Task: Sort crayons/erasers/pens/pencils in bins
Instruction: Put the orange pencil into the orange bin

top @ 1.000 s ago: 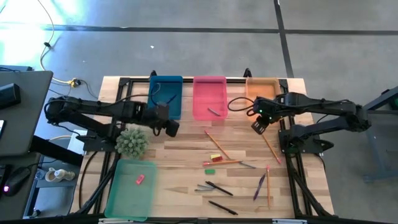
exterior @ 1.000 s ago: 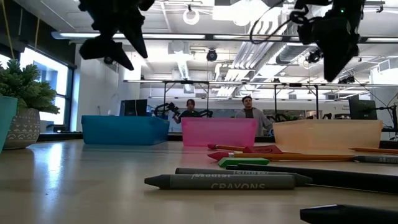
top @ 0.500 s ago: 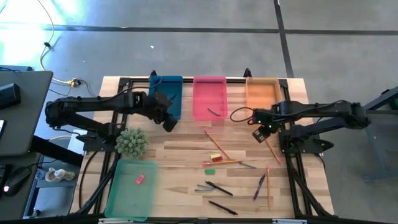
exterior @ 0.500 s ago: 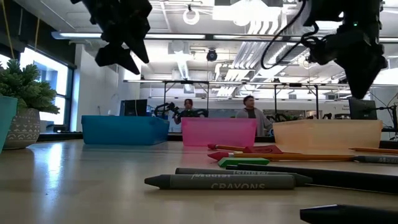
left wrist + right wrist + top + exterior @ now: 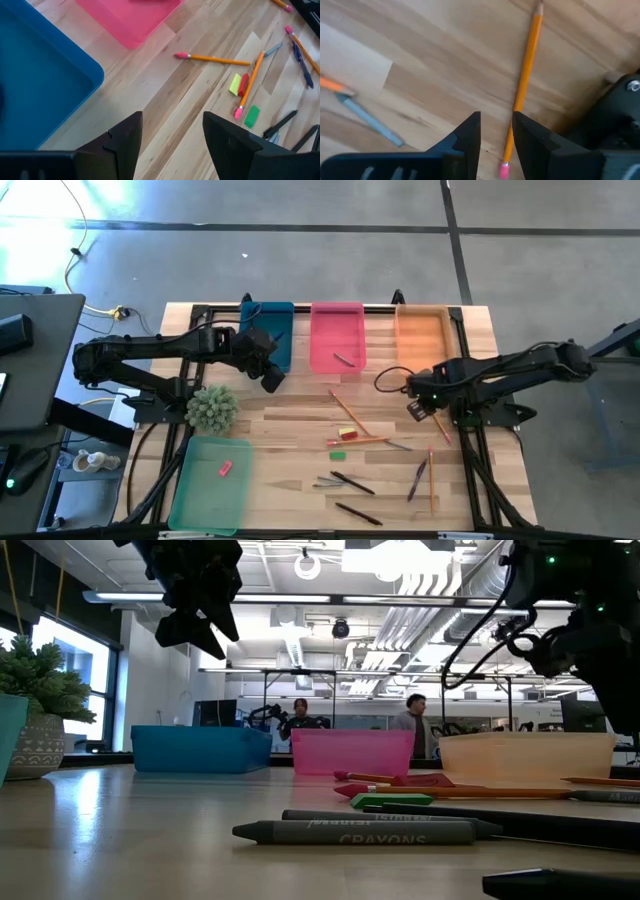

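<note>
- Grey concrete floor surrounds a pale wooden counter (image 5: 300, 420) in the high view. Along its far edge sit the blue bin (image 5: 267, 330), the pink bin (image 5: 336, 335) and the orange bin (image 5: 420, 332); the green bin (image 5: 212, 480) lies at the near left corner, with a pink eraser (image 5: 225, 469) in it and a potted plant (image 5: 211, 408) just beyond it.
- Same view: the left end effector (image 5: 268, 372) hovers beside the blue bin's near end. The right end effector (image 5: 420, 406) hangs low over a pencil (image 5: 436, 420) near the counter's right edge. Loose pens (image 5: 417, 478), crayons (image 5: 330, 480) and the yellow eraser (image 5: 347, 433) and green eraser (image 5: 337, 455) lie mid-counter.
- Low view: a black pen (image 5: 355, 831) lies closest to the camera. The left end effector (image 5: 195, 590) hangs high above the counter, and two people stand in the room far behind the bins.
- Left wrist view: the dark fingers (image 5: 125, 140) stand wide apart and empty above bare wood, between the blue bin (image 5: 40, 85) and another pencil (image 5: 212, 59).
- Right wrist view: the fingers (image 5: 470, 135) stand a narrow gap apart, released, holding nothing. The pencil (image 5: 522, 95) runs into that gap, close to one finger.
- Risk, as I judge it: with the pencil off-centre, one finger could land on it when lowering, so that it rolls or flicks toward the nearby counter edge. A pinch near the eraser end could let the long shaft swing and miss its bin.
</note>
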Robot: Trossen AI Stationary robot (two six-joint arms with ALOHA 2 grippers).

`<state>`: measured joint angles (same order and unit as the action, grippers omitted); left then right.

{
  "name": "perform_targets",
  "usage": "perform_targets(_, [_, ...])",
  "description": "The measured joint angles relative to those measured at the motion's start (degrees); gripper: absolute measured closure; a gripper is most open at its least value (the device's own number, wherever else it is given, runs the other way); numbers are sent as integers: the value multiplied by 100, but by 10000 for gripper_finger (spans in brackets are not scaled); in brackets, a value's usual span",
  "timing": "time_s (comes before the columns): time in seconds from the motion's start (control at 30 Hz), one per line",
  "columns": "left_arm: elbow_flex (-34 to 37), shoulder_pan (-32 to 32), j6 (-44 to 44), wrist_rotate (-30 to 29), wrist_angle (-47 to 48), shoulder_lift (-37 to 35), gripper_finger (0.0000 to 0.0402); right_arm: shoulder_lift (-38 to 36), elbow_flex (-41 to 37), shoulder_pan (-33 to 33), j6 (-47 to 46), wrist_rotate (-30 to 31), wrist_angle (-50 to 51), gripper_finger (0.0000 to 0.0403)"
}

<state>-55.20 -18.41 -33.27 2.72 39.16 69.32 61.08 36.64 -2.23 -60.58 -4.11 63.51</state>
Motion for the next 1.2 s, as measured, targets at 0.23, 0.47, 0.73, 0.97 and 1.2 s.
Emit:
perform_targets(0.23, [0, 4, -101, 0, 0, 0, 204, 2, -287, -73, -260, 250, -405, 300])
perform_targets(0.47, [0, 4, -101, 7, -1, 0, 204, 2, -501, -60, 19, 524, -639, 300])
perform_targets(0.73, [0, 6, -101, 3, -2, 0, 204, 7, -895, 223, 154, 587, -976, 300])
perform_targets(0.97, [0, 7, -101, -1, -2, 0, 204, 10, -1162, 449, 210, 503, -1162, 300])
perform_targets(1.2, [0, 7, -103, -13, -2, 0, 204, 4, -1369, 461, 212, 200, -1352, 302])
